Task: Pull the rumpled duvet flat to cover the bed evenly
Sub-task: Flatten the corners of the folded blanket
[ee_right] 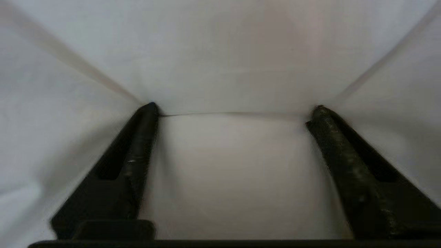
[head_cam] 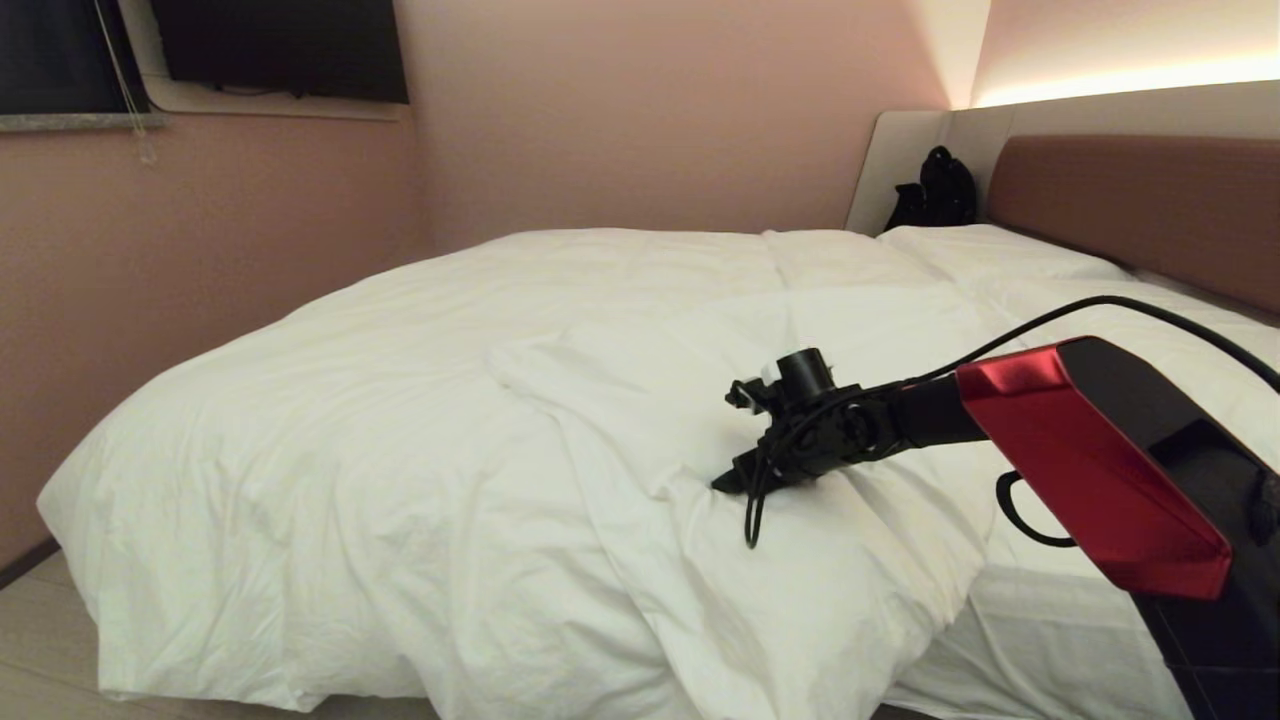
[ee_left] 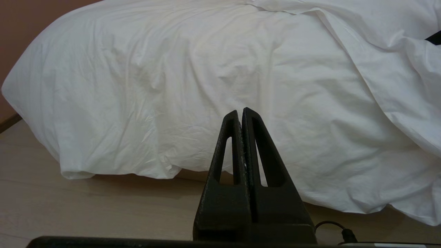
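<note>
**Pressing into the rumpled fold**

Reaching across from the right, my right gripper (head_cam: pixel 735 478) sits low on the duvet (head_cam: pixel 400 420), fingers (ee_right: pixel 137 165) spread wide with both tips pushed into the white cloth and nothing clamped between them. The duvet lies bunched in a thick fold over the near side of the bed (head_cam: pixel 1140 195), hanging to the floor (ee_left: pixel 86 206). My left gripper (ee_left: pixel 240 113) hangs parked by the bed's edge, pressed closed and empty.
</note>
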{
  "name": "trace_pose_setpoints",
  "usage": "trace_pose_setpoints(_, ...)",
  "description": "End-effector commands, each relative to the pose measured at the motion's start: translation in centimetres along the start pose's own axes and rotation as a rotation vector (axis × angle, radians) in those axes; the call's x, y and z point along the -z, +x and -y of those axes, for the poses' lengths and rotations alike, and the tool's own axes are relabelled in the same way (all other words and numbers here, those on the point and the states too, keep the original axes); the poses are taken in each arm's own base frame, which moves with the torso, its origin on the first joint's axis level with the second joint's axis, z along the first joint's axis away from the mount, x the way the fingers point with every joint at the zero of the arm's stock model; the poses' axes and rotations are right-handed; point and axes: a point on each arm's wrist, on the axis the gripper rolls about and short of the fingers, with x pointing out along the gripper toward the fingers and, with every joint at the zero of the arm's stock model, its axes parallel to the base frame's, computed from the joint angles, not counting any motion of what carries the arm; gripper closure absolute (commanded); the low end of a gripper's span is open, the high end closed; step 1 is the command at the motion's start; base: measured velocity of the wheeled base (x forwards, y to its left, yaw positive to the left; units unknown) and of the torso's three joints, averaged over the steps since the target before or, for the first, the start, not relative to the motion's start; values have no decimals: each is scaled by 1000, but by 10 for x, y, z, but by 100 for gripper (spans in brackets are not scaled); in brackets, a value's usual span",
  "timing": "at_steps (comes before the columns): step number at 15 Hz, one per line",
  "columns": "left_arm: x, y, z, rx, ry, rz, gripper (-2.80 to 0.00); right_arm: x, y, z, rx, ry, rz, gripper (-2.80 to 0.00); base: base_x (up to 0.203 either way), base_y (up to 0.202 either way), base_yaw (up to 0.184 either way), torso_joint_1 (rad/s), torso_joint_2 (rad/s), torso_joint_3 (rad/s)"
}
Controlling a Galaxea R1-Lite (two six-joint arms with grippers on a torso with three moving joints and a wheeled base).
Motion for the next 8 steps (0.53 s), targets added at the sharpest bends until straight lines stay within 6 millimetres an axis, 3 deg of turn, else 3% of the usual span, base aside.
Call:
trace_pose_setpoints(1,0,0,0,0,0,0,0,4,4,0,-2,5,-18,0,0,0,0,0,0,0)
trace_pose_setpoints(8,0,0,0,0,0,0,0,1,-5,1,3,61,-7,0,0,0,0,0,0,0)
